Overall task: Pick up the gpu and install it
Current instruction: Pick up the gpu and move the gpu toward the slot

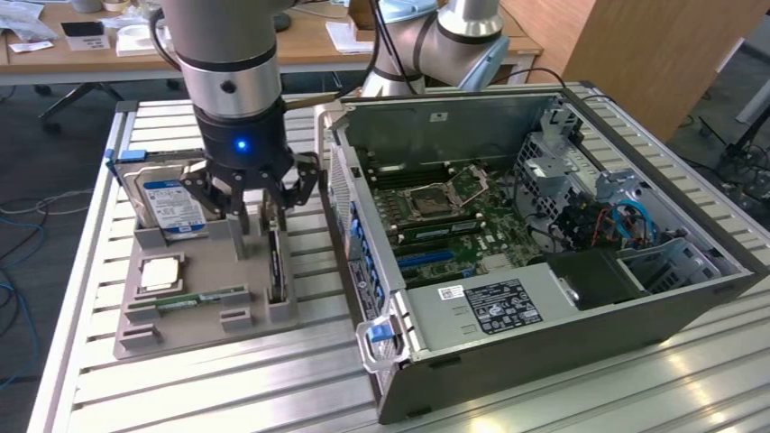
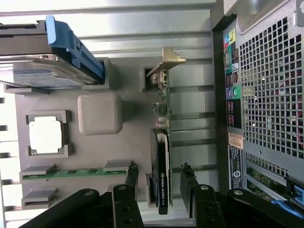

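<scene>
Starting at the exterior view's left, I see the grey fixture tray (image 1: 211, 257) sitting on the slatted bench (image 1: 180, 388). At the tray's far left corner the hard drive (image 1: 169, 203) stands on edge, its blue-white label towards the camera. Nearer the camera, the processor (image 1: 160, 273) lies in its pocket and the memory stick (image 1: 193, 298) stands on its long edge in its holder.

Moving right, the gpu (image 1: 276, 271) stands on its long edge in the slot along the tray's right side, with its silver end bracket (image 2: 168, 59) at one end. The gripper (image 1: 262, 221) hangs straight down over the card. On the wrist view I see its two fingers (image 2: 130, 178) spread, one on each side of the card. There is a visible gap between each finger and the board, so nothing is pinched. The gpu has not yet been lifted from its slot.

Further right, just beside the tray, the computer case (image 1: 542, 225) lies on its side with the panel off and the motherboard (image 1: 445, 212) exposed.
</scene>
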`<state>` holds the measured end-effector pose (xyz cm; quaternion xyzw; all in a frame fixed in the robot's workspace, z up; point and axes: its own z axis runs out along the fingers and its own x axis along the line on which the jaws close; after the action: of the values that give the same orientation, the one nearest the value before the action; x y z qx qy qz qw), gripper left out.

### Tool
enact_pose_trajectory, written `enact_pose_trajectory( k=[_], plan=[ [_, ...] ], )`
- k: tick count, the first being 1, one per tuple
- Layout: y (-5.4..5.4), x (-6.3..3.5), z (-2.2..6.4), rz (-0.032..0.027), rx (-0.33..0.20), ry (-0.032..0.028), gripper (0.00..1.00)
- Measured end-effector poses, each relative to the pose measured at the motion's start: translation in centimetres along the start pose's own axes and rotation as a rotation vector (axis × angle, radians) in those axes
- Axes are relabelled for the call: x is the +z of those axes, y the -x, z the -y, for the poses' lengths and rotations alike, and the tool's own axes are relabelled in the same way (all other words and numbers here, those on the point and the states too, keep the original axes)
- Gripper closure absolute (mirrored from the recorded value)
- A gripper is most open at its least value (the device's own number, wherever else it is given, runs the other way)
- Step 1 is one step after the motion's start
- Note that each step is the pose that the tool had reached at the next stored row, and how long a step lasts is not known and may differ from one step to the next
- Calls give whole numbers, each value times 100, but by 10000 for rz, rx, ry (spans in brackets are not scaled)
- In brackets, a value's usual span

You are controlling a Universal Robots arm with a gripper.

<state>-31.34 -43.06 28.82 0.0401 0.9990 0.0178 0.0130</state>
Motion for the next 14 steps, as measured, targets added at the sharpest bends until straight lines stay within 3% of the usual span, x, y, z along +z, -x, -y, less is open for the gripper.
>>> enact_pose_trajectory(
  k=[7, 14],
  plan=[
    [54, 41, -3, 4, 0, -35, 51],
    [57, 167, 1, 2, -1, -37, 51]
  ],
)
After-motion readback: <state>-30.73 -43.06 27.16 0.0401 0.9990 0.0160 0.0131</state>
